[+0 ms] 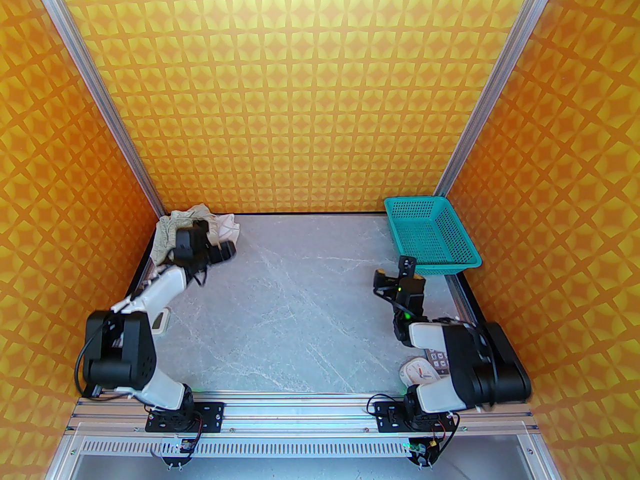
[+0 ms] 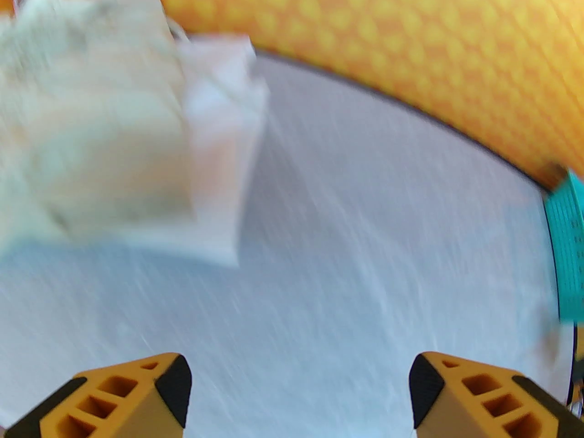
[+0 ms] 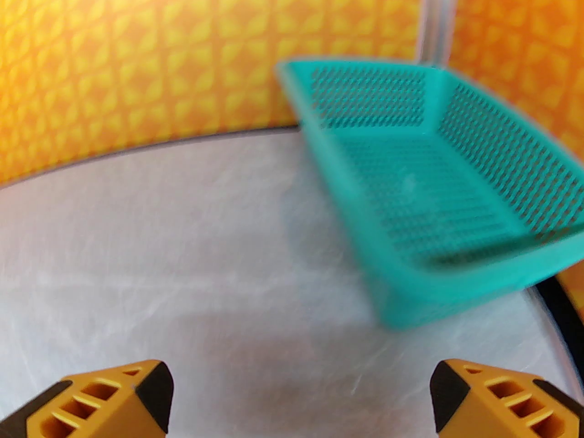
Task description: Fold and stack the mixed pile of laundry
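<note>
Upper left, crumpled cream shorts (image 2: 91, 130) and a white T-shirt (image 2: 221, 153) are heaped softly together. Both pairs of jaws are spread, empty.

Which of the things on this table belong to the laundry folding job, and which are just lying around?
Job: pale shorts, white T-shirt, heaped in the far left corner.
Lying about: teal basket at far right, small clock and keypad at near right, white gadget at near left.

Lies as a crumpled mixed laundry pile (image 1: 192, 228) in the far-left corner of the table (image 1: 310, 308). Comprises pale greenish-cream shorts (image 1: 167, 229) on the left, touching a white T-shirt (image 1: 228, 225) on the right.
</note>
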Motion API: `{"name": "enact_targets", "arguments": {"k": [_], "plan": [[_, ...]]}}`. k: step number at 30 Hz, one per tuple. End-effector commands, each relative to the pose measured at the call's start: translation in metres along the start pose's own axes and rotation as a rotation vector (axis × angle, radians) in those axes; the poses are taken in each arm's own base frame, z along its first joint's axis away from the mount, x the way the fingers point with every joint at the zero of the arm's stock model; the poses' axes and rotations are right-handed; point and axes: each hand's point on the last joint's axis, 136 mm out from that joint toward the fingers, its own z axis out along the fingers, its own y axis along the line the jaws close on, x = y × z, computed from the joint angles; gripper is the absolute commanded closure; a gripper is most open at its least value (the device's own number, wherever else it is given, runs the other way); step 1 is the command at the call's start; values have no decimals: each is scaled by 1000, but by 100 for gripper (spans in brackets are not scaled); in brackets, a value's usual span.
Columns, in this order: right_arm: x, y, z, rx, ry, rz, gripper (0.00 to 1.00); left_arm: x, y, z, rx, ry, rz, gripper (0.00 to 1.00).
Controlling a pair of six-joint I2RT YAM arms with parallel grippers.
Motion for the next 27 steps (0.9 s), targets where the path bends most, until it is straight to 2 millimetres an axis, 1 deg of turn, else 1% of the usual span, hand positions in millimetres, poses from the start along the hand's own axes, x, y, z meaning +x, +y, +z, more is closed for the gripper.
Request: {"name": "enact_targets", "arguments": {"k": [1, 2, 4, 7, 8, 10, 11, 13, 16, 20, 25, 27], "plan": [[-21, 10, -1, -46, -64, -3, 1, -8, 1, -25, 1, -99, -2, 13], [-20, 10, -1, -47, -65, -5, 2, 0, 8, -30, -41, -82, 12, 11], [-21, 11, -1, -47, -65, -5, 2, 11, 26, -39, -142, -67, 40, 1], [-21, 11, -1, -47, -66, -6, 2, 19, 58, -56, -304, -113, 93, 1], [-21, 12, -2, -53, -67, -7, 2, 19, 67, -60, -348, -146, 117, 1], [-21, 14, 0, -67, -60, -15, 2, 18, 78, -63, -401, -201, 174, 1], [-21, 16, 1, -77, -56, -18, 1, 18, 81, -61, -403, -221, 210, 1], [-20, 17, 1, -81, -54, -20, 2, 20, 81, -54, -390, -233, 254, 1], [-20, 17, 1, -80, -54, -19, 1, 21, 72, -40, -315, -257, 284, 1], [-20, 17, 1, -79, -54, -20, 1, 21, 62, -31, -225, -394, 329, 1], [-20, 17, 1, -79, -54, -20, 1, 22, 55, -14, -181, -331, 373, 1], [-20, 17, 1, -79, -54, -20, 2, 23, 53, -11, -167, -313, 384, 1]]}}
